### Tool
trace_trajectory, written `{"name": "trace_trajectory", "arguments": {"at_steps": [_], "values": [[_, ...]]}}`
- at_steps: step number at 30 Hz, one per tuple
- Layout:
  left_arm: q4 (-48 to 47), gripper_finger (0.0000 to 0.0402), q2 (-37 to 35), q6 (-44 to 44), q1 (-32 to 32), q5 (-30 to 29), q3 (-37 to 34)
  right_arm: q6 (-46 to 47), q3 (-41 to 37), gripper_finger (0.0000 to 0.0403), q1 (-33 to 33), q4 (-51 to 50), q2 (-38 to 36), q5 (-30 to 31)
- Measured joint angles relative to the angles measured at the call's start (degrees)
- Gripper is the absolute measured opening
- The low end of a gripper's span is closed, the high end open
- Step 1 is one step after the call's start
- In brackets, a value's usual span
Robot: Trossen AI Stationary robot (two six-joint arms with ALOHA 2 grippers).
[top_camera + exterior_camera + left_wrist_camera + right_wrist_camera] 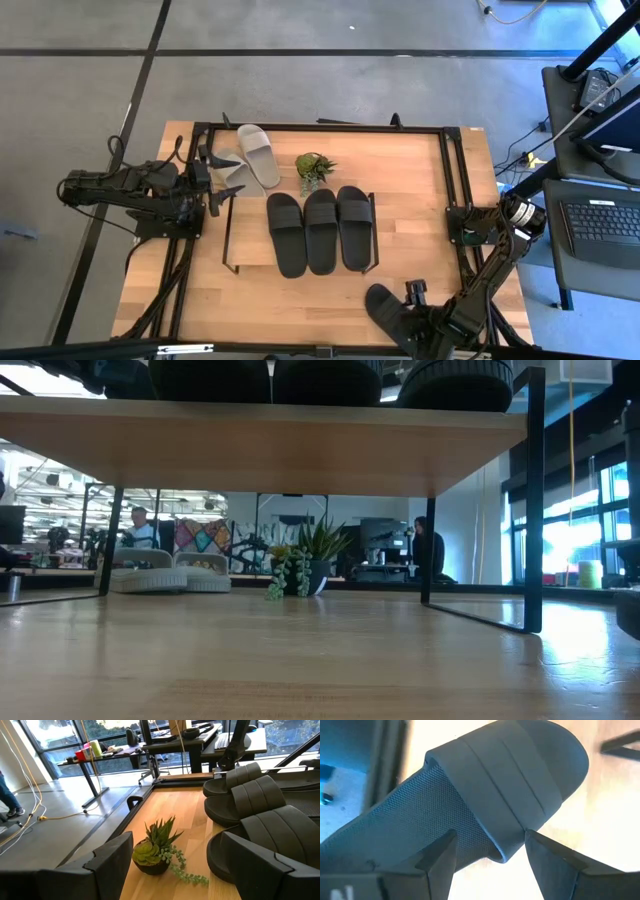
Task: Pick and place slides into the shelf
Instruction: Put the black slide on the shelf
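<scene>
Three black slides [320, 231] lie side by side on the shelf [238, 240]; the low view shows them from below [325, 375]. A fourth black slide [383, 306] lies on the table near its near edge. My right gripper [408, 312] is open above it, a finger on either side of the strap's edge [505, 851]. Two grey-white slides [250, 160] rest sole-down on the table at the far left [170, 578]. My left gripper [222, 186] hovers open beside them and faces the shelf [185, 865]. My right gripper comes at the black slide from above, its open fingers [437, 857] astride the strap's opening [500, 852]. The slide lies flat on the table. Whether a finger touches it, I cannot tell.
A small potted plant [315, 168] stands on the table just beyond the shelf [157, 852]. Black rails [452, 190] frame the tabletop. The shelf has bare board left of the black slides [248, 235]. Desks and people show in the room behind [420, 550].
</scene>
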Motion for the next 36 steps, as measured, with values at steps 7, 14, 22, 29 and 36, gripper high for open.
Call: {"name": "trace_trajectory", "arguments": {"at_steps": [7, 14, 22, 29, 36], "values": [[0.01, 0.0293, 0.0, 0.03, -0.02, 0.0, 0.0, -3.26, 0.0, 0.0232, -0.1, 2.61, 0.02, 0.13], [0.01, 0.0293, 0.0, 0.03, 0.0, 0.0, 0.0, -5.0, 0.0, 0.0232, -1.87, 2.71, 0.04, 0.23], [0.01, 0.0293, 0.01, 0.05, 0.0, 0.0, 0.0, -4.77, 0.0, 0.0232, -3.89, 2.66, 2.46, 2.91], [-0.19, 0.0293, 0.02, 0.07, 0.0, 0.0, 0.0, -4.68, 0.0, 0.0195, -4.09, 2.36, 4.22, 3.02], [-0.32, 0.0293, 0.02, 0.07, -0.02, 0.0, 0.0, -4.5, 0.0, 0.0097, -4.07, 1.21, 4.22, 3.02]]}}
